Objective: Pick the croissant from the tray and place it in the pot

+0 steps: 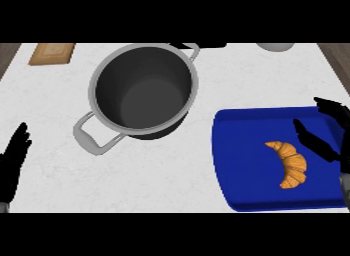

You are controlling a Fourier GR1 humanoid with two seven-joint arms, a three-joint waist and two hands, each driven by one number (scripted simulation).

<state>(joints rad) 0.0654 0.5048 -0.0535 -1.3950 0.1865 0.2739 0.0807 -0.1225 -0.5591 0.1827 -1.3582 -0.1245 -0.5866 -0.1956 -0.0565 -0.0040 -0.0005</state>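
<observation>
On the blue tray (pixel 233 165) at the right side of the white marbled bench (pixel 52 105) lies the croissant (pixel 290 164), golden brown and curved, its ends pointing toward the tray's upper left and lower left. It rests flat on the tray's floor, toward the right half, with nothing holding it.

Just right of the croissant, the right hand (pixel 340 142) comes in from the view's right edge, over the tray's right side. Its fingers (pixel 339 112) are straight and spread, and the thumb (pixel 311 137) reaches out toward the croissant's outer curve, close beside it but apart from it. The hand holds nothing.

Up and to the left of the tray stands the grey metal pot (pixel 145 90), wide open, its dark inside bare. One loop handle juts toward the lower left; the other shows at the upper right rim. The pot sits near the tray's upper left corner, not touching it.

At the lower left edge the left hand (pixel 4 167) rests open, fingers up.

Near the top left corner lies a small wooden board (pixel 52 53). A pale rounded object (pixel 275 46) is cut off at the top edge, right of the pot.
</observation>
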